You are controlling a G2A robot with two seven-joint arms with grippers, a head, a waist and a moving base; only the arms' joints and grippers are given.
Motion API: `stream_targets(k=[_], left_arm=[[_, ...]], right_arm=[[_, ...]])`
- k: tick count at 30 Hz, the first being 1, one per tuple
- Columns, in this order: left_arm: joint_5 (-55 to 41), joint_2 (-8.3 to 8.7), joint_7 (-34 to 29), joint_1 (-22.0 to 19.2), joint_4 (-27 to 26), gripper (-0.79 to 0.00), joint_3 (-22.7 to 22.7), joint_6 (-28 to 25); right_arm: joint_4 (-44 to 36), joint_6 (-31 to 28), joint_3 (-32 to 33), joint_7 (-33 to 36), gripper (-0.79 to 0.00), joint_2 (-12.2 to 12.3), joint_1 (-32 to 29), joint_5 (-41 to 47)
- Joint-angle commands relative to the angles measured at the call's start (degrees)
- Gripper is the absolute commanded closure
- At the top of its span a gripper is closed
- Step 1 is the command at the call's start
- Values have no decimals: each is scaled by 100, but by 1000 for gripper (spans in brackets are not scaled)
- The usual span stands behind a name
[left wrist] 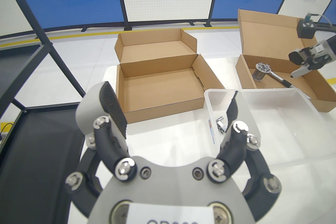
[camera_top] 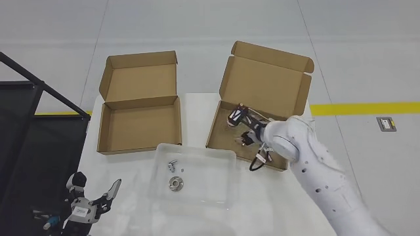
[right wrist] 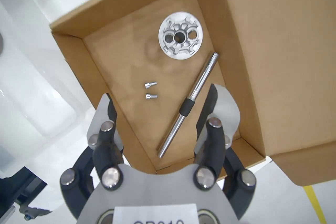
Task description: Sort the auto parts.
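Right wrist view: right gripper (right wrist: pixel 160 93) above rod (right wrist: pixel 197 85)

- A left box (camera_top: pixel 139 128) and a right box (camera_top: pixel 262 78) sit side by side on the table (camera_top: pixel 197 115).
- A bin (camera_top: pixel 197 149) stands before them, midway.
- In the bin lies a round part (camera_top: pixel 175 183), with possibly a bolt (camera_top: pixel 172 166) just behind.
- The right box holds a disc (right wrist: pixel 180 36), a rod (right wrist: pixel 187 104) near it, and two screws (right wrist: pixel 150 84) beside the rod.
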Motion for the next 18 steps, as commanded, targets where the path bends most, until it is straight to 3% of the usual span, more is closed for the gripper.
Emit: stream_targets(k=[1, 9, 18], left_arm=[[0, 0, 0, 0, 0, -785, 0, 0], [0, 0, 0, 0, 0, -785, 0, 0], [0, 0, 0, 0, 0, -785, 0, 0]], right_arm=[[-674, 0, 258, -29, -785, 83, -369, -67], [-2384, -375, 695, 62, -785, 277, -1346, -276], [-2384, -375, 695, 62, -785, 277, -1346, -276]])
